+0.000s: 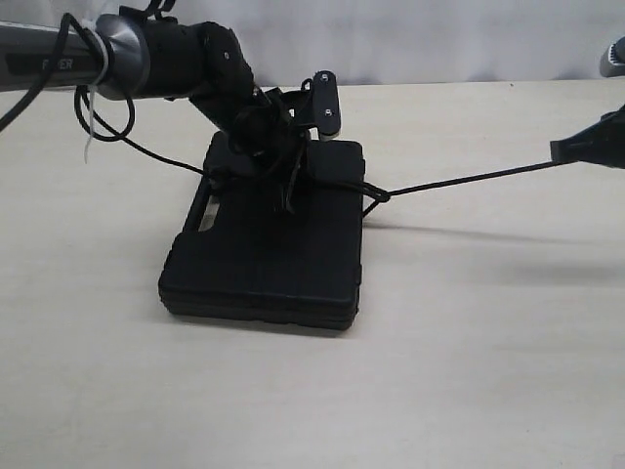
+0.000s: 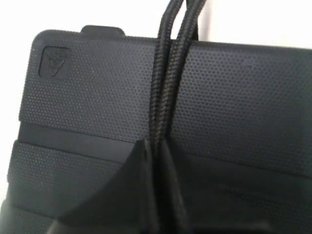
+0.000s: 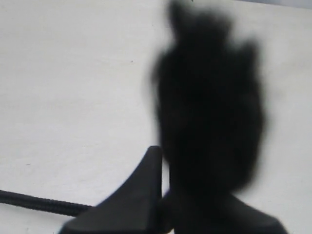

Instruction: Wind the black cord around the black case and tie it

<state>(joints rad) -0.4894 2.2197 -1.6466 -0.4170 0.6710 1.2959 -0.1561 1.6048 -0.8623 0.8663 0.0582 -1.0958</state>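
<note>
Black case (image 1: pixel 264 264) on desk (image 1: pixel 488 371), black cord (image 1: pixel 469 179) taut.
Left fingers (image 2: pixel 131 190) pinch two strands between them; right fingers (image 3: pixel 141 195) apparently clamp its end.

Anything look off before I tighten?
Nothing looks damaged. The black cord crosses the black case only near its far end, knot at the right edge; it could slip off. A blurred, ragged black tuft fills the right wrist view, likely the frayed end.

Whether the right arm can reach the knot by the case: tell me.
Likely yes: bare table lies between the knot and the right tool, though it grips the black cord.
</note>
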